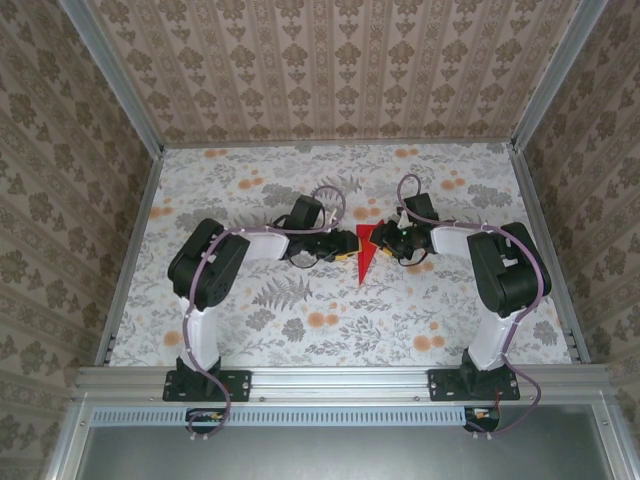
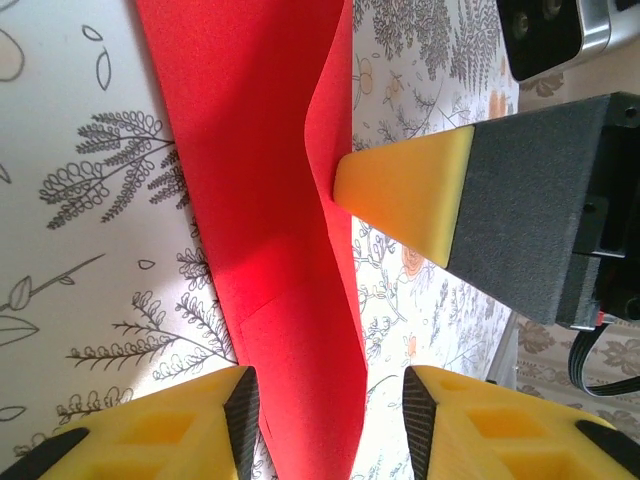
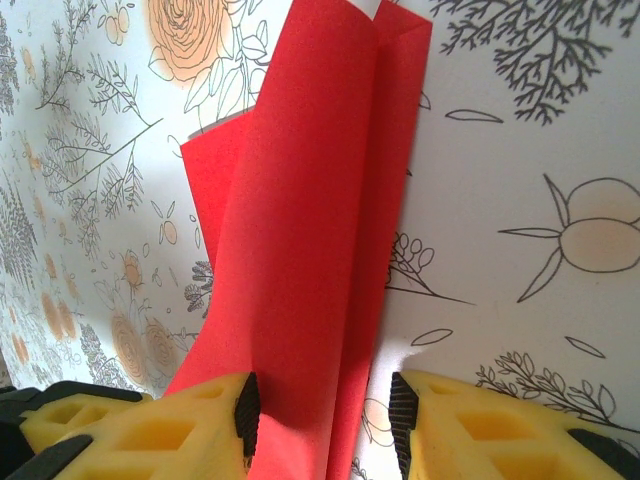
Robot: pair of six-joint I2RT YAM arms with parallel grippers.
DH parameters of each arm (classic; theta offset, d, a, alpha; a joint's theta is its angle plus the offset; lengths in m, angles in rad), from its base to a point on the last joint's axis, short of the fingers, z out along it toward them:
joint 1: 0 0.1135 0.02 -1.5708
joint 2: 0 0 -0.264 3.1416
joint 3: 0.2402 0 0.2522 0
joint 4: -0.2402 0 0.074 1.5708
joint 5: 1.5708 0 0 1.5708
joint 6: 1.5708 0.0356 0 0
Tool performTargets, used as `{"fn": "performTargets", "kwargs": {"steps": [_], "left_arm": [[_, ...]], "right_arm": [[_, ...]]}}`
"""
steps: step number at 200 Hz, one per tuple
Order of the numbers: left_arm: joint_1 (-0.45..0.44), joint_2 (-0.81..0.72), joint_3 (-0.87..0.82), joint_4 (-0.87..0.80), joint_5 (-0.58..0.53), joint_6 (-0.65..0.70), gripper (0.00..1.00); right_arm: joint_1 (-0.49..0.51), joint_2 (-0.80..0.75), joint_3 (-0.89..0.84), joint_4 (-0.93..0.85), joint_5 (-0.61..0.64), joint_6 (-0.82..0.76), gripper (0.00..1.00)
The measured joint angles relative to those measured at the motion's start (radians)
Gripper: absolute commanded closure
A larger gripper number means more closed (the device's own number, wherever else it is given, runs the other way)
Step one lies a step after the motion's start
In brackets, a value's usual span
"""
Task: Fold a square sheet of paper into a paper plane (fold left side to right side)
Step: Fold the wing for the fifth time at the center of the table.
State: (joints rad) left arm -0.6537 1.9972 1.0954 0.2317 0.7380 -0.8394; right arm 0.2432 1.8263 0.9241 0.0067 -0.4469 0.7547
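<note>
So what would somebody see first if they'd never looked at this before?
The bright red paper jumps out first: a narrow pointed shape in the middle of the flowery table. Next are the left gripper and the right gripper, sitting on either side of it, almost nose to nose.

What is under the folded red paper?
The floral-printed table surface shows all around the folded bright red paper sheet. The patch directly underneath is covered, so nothing there can be confirmed.
</note>
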Motion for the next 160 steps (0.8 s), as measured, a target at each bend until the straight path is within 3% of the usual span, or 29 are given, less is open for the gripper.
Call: {"fn": "performTargets", "kwargs": {"steps": [62, 120, 160], "left_arm": [[0.0, 0.063, 0.072, 0.004, 0.02, -0.007, 0.56], [0.0, 0.105, 0.103, 0.0, 0.021, -0.022, 0.85], [0.001, 0.118, 0.116, -0.002, 0.017, -0.02, 0.93]], "right_arm": [[0.002, 0.0, 0.004, -0.009, 0.004, -0.017, 0.57], [0.003, 0.0, 0.006, -0.012, 0.007, -0.019, 0.57], [0.004, 0.0, 0.006, -0.014, 0.007, -0.026, 0.55]]}}
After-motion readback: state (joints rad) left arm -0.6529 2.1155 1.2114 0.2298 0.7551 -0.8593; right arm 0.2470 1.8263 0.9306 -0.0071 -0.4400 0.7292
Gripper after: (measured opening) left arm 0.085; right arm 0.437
